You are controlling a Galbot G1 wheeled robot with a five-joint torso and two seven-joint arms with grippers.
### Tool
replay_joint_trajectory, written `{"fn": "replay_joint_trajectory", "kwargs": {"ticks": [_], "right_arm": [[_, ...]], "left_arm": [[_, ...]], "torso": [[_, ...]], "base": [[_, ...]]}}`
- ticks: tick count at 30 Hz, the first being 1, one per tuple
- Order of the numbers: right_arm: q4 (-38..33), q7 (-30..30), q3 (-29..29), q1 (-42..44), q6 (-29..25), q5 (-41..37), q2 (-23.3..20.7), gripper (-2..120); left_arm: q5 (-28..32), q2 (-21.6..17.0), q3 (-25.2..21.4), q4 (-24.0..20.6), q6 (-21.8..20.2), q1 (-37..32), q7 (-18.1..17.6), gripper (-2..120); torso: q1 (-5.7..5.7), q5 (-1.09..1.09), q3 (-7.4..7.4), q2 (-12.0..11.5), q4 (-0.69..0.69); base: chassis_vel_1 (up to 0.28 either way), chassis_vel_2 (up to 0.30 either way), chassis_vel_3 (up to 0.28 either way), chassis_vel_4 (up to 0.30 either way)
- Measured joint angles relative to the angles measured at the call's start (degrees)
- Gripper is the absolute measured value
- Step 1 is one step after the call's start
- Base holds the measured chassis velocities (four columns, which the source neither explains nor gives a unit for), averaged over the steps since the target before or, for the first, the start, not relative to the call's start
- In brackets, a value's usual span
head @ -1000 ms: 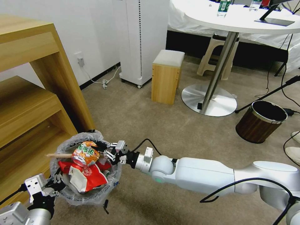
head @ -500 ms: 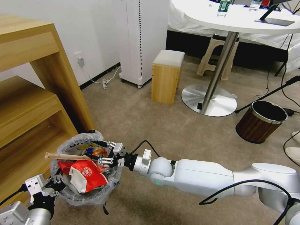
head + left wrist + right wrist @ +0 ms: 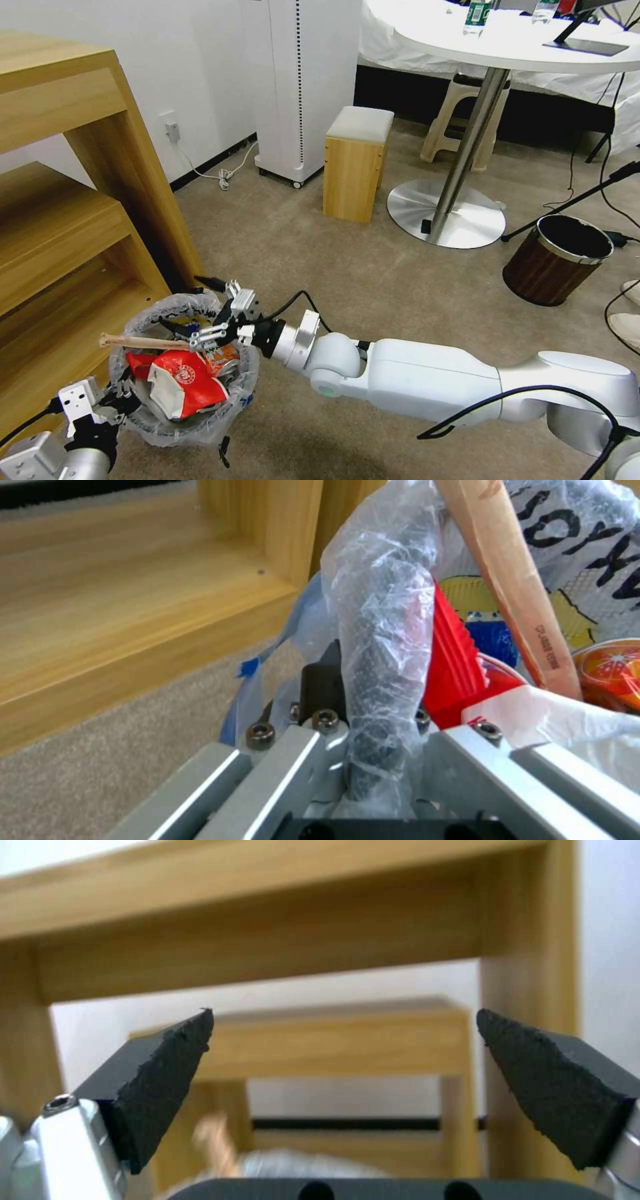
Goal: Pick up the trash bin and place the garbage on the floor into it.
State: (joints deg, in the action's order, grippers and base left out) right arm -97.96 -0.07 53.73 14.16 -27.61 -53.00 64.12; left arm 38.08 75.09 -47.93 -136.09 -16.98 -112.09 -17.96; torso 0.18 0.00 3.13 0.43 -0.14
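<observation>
Right end effector (image 3: 200, 313) hangs over the far rim of the trash bin (image 3: 183, 427) in the head view, its two dark fingers spread apart with nothing between them. Just below it lie the garbage pieces inside the bin: a wooden stick (image 3: 143, 343) lying across the opening and jutting past the rim toward the wooden shelf unit (image 3: 73, 220), a red wrapper (image 3: 180, 387) with a round white logo too small to read, and a crushed orange can (image 3: 223, 357) beside it. Left end effector (image 3: 113, 402) sits at the near rim of the bin, clamped on the bag-covered edge. The bin is off the floor (image 3: 320, 267), the beige carpet. Well away from both end effectors stands a brown wood-look bin (image 3: 557, 263).

From the left wrist, the left end effector (image 3: 373, 775) grips the bin rim (image 3: 377, 645), wrapped in clear crinkly plastic. Past it, the bag (image 3: 573, 525) carries large black letters, only partly readable, and a yellow mark. The stick (image 3: 513, 580) bears small printed characters along its side, too fine to read.

From the right wrist, the right end effector (image 3: 343, 1080) shows its black pads (image 3: 157, 1080) wide apart and empty, facing the shelf unit (image 3: 300, 940).
</observation>
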Motion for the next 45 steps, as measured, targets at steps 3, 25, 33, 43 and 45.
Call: {"fn": "replay_joint_trajectory", "kwargs": {"ticks": [3,25,33,43,45], "right_arm": [[-0.6,0.5,-3.3,0.6,0.0,0.4,-1.6,100],[2.0,5.0,-34.1,18.1,1.8,6.3,-16.1,100],[1.5,9.4,-38.8,23.2,3.3,10.4,-17.0,100],[1.4,10.8,-42.3,28.0,4.0,14.4,-16.2,100],[1.3,10.9,-43.0,28.8,4.3,14.6,-16.1,100]], "left_arm": [[0.1,-1.0,0.5,1.3,-0.1,0.3,0.0,1],[7.8,-8.3,3.2,16.2,-0.9,5.7,-1.8,1],[8.1,-8.9,3.6,17.9,-1.1,6.6,-1.7,1],[5.9,-8.8,3.7,19.8,-1.3,6.2,-0.3,21],[4.3,-8.3,3.5,19.8,-0.2,6.1,0.3,29]], "torso": [[0.00,0.00,0.00,0.0,0.01],[-0.01,0.11,-0.02,0.0,0.03],[-0.02,0.06,-0.02,0.0,0.03],[-0.01,-0.02,0.00,0.0,-0.01],[-0.01,-0.06,0.01,0.0,-0.02]], "base": [[0.000,0.000,0.000,0.000],[0.000,0.000,0.000,0.000],[0.000,0.000,0.000,0.000],[0.000,0.000,0.000,0.000],[0.000,0.000,0.000,0.000]]}}
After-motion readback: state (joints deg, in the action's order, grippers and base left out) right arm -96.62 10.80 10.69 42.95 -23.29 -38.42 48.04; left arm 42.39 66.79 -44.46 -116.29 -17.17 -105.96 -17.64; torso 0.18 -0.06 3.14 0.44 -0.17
